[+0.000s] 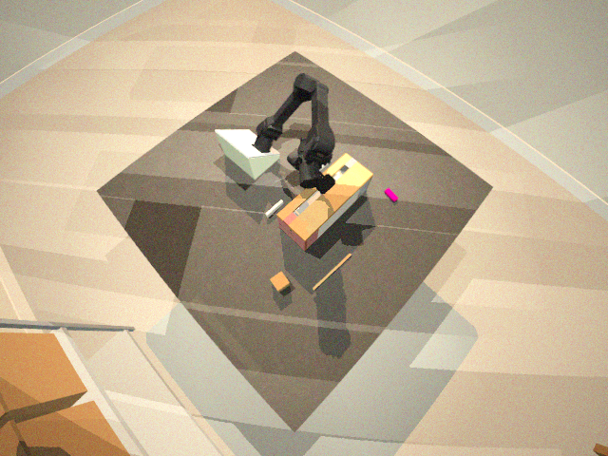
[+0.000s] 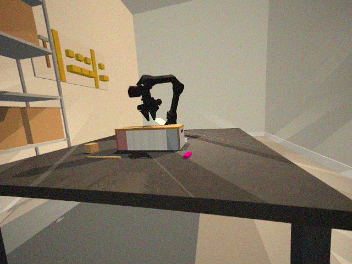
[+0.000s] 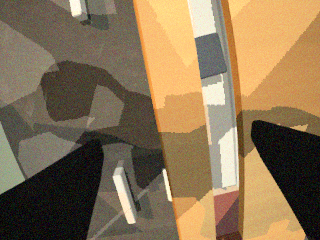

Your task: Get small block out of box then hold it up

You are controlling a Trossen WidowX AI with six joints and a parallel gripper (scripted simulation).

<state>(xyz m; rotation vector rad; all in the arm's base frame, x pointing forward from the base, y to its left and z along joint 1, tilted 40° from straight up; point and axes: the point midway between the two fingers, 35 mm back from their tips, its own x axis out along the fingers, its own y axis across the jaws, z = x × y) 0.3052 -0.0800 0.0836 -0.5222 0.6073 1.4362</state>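
The box (image 1: 343,194) (image 2: 146,140) (image 3: 175,80) stands on the table, orange on top, with a long slot (image 3: 220,125) in its top. Its clear front has a reddish end and a bluish end. A small magenta block (image 1: 390,195) (image 2: 187,155) lies on the table just off the bluish end, apart from the box. A dark blue-grey block can be made out inside the box, through the slot, toward the bluish end. My gripper (image 2: 151,120) (image 3: 178,138) is open and empty, pointing down above the box's top. In the wrist view its fingers stand either side of the box's back top edge.
A white and pale green wedge (image 1: 245,159) stands by the arm's base. A white bar (image 1: 274,209) (image 3: 125,195) lies behind the box. An orange cube (image 1: 279,281) (image 2: 91,148) and a thin wooden stick (image 1: 332,271) (image 2: 103,157) lie in front of the box.
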